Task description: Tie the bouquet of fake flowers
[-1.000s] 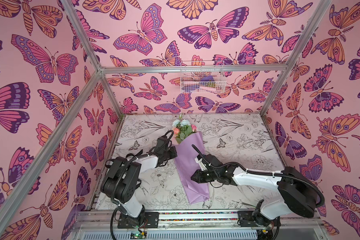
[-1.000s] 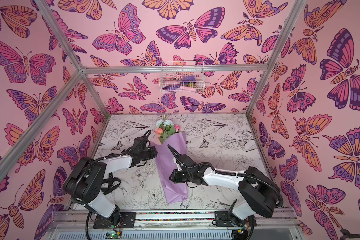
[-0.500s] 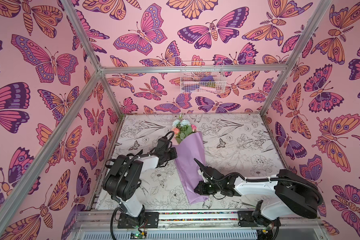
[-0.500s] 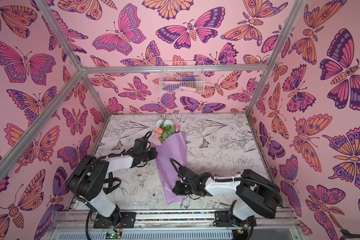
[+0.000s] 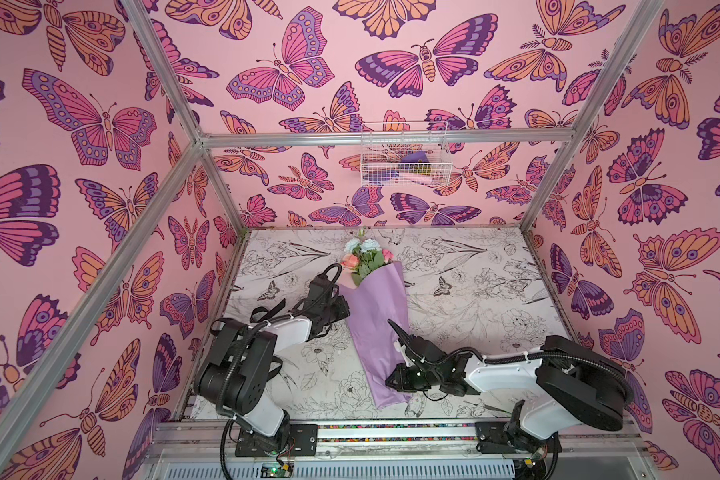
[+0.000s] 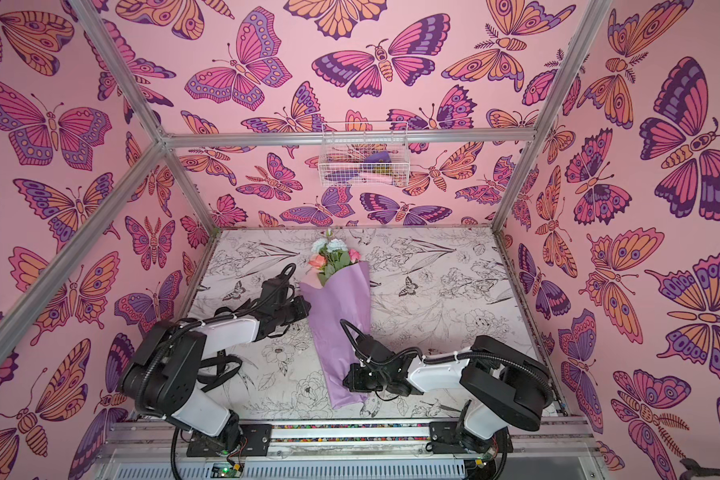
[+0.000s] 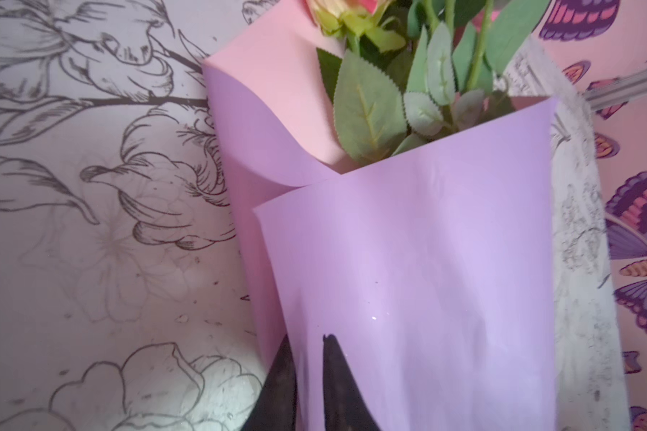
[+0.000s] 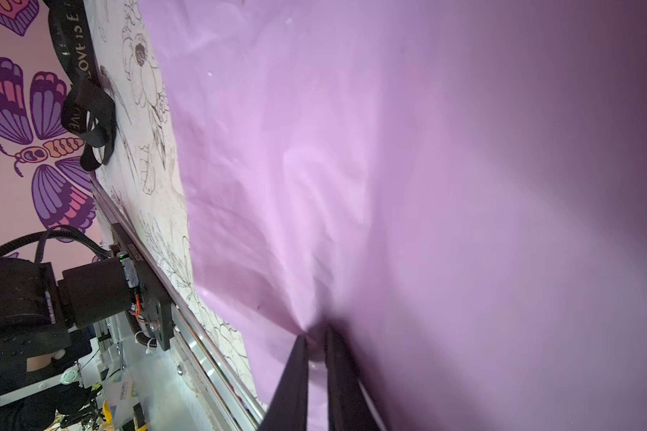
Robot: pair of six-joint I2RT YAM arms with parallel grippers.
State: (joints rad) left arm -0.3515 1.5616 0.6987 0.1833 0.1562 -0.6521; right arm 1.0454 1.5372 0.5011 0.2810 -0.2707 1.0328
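Two pincers are at the bouquet of fake flowers (image 5: 375,328), which lies flat on the desk (image 5: 483,299) near the middle in both top views, blooms toward the back wall and narrow foot toward the front rail. Your left pincer (image 7: 307,337) sits at the left edge of the lilac wrapping paper (image 7: 426,261), up toward its open top. In the left wrist view you see one finger over the sheet and one tucked under its edge, with a slim gap between them. It looks parted rather than clamped, though only the fingertips show, so that reading is not certain. Your right pincer (image 8: 316,334) is closing on the wrapping paper low on its right edge, where the sheet puckers into creases running out from the fingertips. Green leaves (image 7: 367,112) and a coral bloom (image 5: 351,260) stick out of the open top (the paper's pink inner face shows there), with pale blue blooms (image 5: 364,246) farther toward the back wall. A black ribbon (image 8: 79,93) with pale lettering lies bunched at the desk's edge, apart from the paper.
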